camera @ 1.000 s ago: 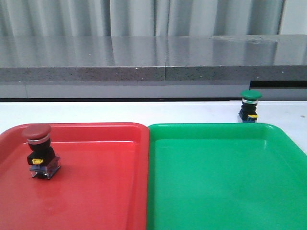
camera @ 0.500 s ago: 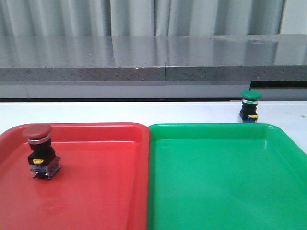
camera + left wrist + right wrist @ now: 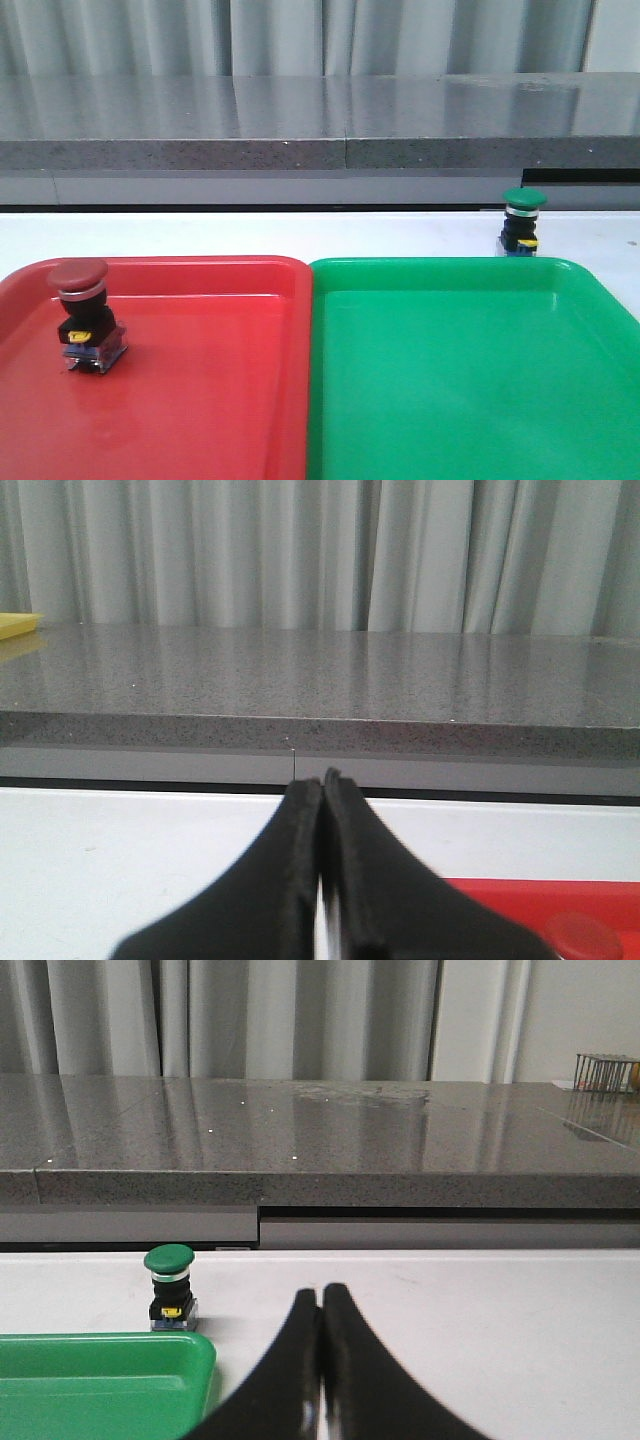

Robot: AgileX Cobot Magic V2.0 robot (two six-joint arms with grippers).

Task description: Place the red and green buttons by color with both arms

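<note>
The red button (image 3: 82, 313) stands upright inside the red tray (image 3: 200, 400), near its far left corner; its cap (image 3: 588, 935) shows at the edge of the left wrist view. The green button (image 3: 522, 220) (image 3: 169, 1285) stands on the white table just beyond the green tray (image 3: 470, 380) (image 3: 100, 1380), outside its far right corner. My left gripper (image 3: 322, 785) is shut and empty, to the left of the red tray. My right gripper (image 3: 322, 1295) is shut and empty over bare table, right of the green tray. Neither arm shows in the front view.
The two trays sit side by side and touching, filling the near table. A grey stone counter (image 3: 320, 130) with a curtain behind runs along the far edge of the white table (image 3: 300, 235). A wire rack (image 3: 605, 1070) stands on the counter at far right.
</note>
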